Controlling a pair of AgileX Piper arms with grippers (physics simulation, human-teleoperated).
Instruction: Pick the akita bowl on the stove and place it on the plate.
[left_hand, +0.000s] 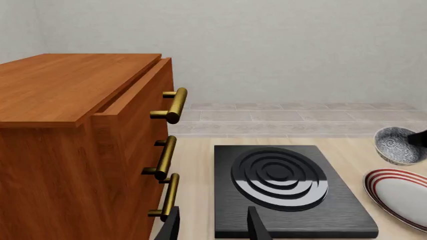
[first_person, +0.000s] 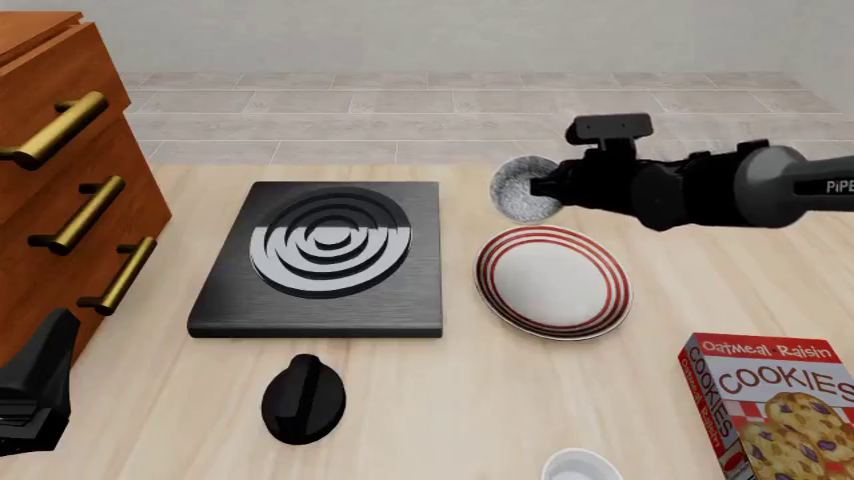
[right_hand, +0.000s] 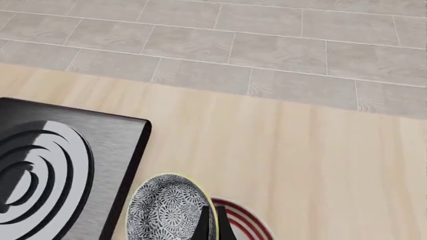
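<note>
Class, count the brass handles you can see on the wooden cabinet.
3: the brass handles run down the cabinet front: top, middle, bottom.

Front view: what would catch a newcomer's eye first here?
The right gripper holds the akita bowl tipped on its side in the air, between the stove and the red-striped plate, just beyond the plate's far rim. The stove's burner rings lie bare. A wooden drawer cabinet stands at the far left.
</note>
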